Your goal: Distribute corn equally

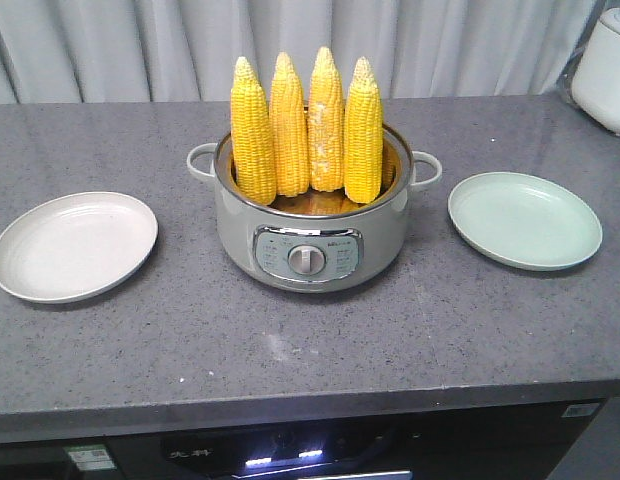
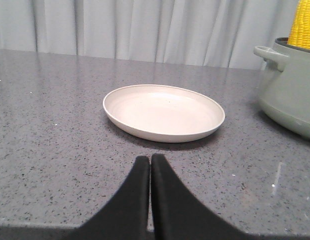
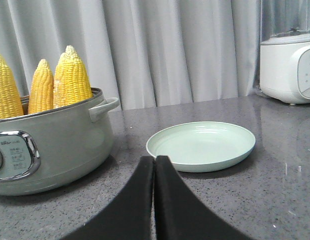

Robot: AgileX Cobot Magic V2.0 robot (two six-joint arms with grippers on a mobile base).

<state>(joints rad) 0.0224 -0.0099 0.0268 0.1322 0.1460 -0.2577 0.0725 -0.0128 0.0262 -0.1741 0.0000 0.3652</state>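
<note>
— Whereabouts of the corn [image 1: 290, 130]?
— Upright in the round, glossy grey-green pot [image 1: 235, 230], mid-counter. Four tapered cobs side by side, tips up, knobbly bright yellow kernels. Whitish patches on the third from the left.
— And the plates?
— Smooth, shallow, round. Cream plate [image 1: 75, 245] left of the pot, pale green plate [image 1: 525, 220] right of it, each well apart from it on the speckled grey stone counter [image 1: 310, 340].
— Grippers?
— Left gripper [image 2: 150, 167]: matte black fingers pressed together, gripping nothing, low before the cream plate. Right gripper [image 3: 154, 167]: likewise closed and empty, before the green plate.
</note>
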